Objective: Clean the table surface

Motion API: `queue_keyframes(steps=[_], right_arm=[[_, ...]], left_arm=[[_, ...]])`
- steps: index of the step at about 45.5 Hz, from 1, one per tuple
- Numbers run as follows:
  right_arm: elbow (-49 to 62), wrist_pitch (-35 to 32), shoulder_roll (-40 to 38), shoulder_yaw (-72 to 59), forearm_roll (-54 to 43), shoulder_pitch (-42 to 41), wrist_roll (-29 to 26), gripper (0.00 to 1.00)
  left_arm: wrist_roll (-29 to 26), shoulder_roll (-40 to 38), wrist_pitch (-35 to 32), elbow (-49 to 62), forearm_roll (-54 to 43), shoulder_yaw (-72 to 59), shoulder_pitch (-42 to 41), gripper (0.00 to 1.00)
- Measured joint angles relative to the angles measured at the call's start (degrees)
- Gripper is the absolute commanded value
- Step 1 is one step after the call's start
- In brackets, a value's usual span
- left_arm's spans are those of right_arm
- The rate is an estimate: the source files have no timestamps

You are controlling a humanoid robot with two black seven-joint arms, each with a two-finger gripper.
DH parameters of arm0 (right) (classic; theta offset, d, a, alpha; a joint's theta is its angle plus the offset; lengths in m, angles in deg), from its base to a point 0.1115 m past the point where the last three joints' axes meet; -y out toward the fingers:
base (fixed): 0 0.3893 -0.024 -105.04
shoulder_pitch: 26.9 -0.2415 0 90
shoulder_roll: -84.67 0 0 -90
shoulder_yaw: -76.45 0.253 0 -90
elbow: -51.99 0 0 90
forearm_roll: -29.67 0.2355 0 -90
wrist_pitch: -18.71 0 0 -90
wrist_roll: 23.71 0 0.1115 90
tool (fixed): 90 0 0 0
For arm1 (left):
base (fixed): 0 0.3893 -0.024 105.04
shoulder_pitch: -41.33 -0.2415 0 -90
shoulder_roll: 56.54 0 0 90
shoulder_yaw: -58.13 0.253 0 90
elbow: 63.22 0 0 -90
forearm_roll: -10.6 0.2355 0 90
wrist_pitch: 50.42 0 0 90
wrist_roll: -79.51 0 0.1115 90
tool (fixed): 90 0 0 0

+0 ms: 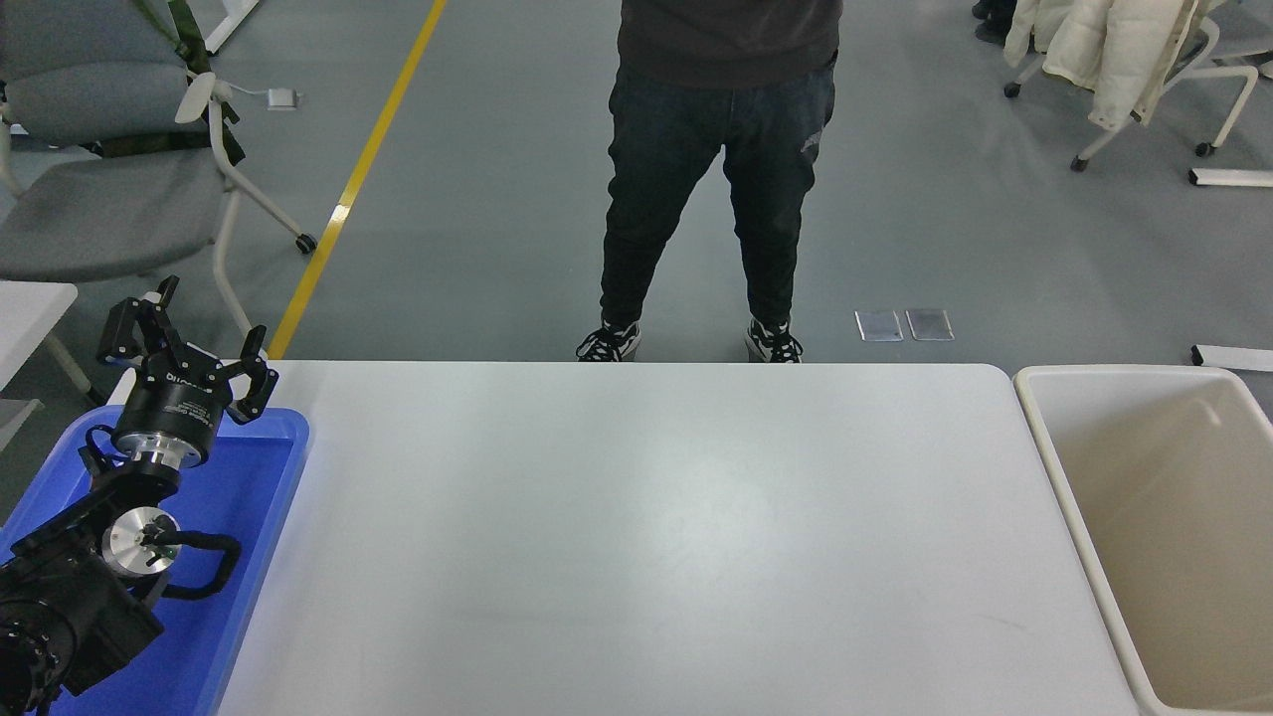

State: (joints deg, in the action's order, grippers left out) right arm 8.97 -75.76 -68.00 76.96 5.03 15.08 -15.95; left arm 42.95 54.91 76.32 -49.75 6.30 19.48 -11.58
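The table surface [656, 537] is a wide matte white top that fills the middle of the head view, with nothing lying on it. My left gripper [189, 333] is open and empty, held above the far end of the blue tray at the left. Its arm comes in from the lower left corner. My right arm and gripper are out of view.
A blue plastic tray [261, 517] lies at the table's left edge under the left arm. A cream-white bin [1144, 517] stands off the table's right edge. A person in dark trousers [711, 189] stands at the far side. Chairs stand on the grey floor behind.
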Motion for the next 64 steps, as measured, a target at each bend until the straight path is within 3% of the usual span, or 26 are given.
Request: queue_keyframes(steps=[20, 41, 56, 57, 60, 61, 64], right_arm=[[26.1, -0.5, 18.2, 0.2, 6.8, 8.6, 1.9, 0.00], [40.3, 0.6, 32.4, 0.2, 7.8, 9.6, 1.5, 0.00], [43.2, 4.6, 36.2, 0.2, 7.9, 9.6, 0.7, 0.01], [43.3, 4.7, 36.2, 0.2, 7.9, 9.5, 0.6, 0.13], [43.5, 5.1, 36.5, 0.2, 7.9, 9.5, 0.5, 0.81], [43.5, 5.2, 36.6, 0.2, 7.9, 9.5, 0.5, 0.97], [43.7, 5.5, 36.7, 0.2, 7.9, 9.4, 0.5, 0.99]], left_arm=[[0.0, 0.0, 0.0, 0.0, 0.0, 0.0, 0.0, 1.00], [0.0, 0.0, 0.0, 0.0, 0.0, 0.0, 0.0, 1.00], [0.0, 0.0, 0.0, 0.0, 0.0, 0.0, 0.0, 1.00], [0.0, 0.0, 0.0, 0.0, 0.0, 0.0, 0.0, 1.00], [0.0, 0.0, 0.0, 0.0, 0.0, 0.0, 0.0, 1.00], [0.0, 0.0, 0.0, 0.0, 0.0, 0.0, 0.0, 1.00], [0.0, 0.0, 0.0, 0.0, 0.0, 0.0, 0.0, 1.00]])
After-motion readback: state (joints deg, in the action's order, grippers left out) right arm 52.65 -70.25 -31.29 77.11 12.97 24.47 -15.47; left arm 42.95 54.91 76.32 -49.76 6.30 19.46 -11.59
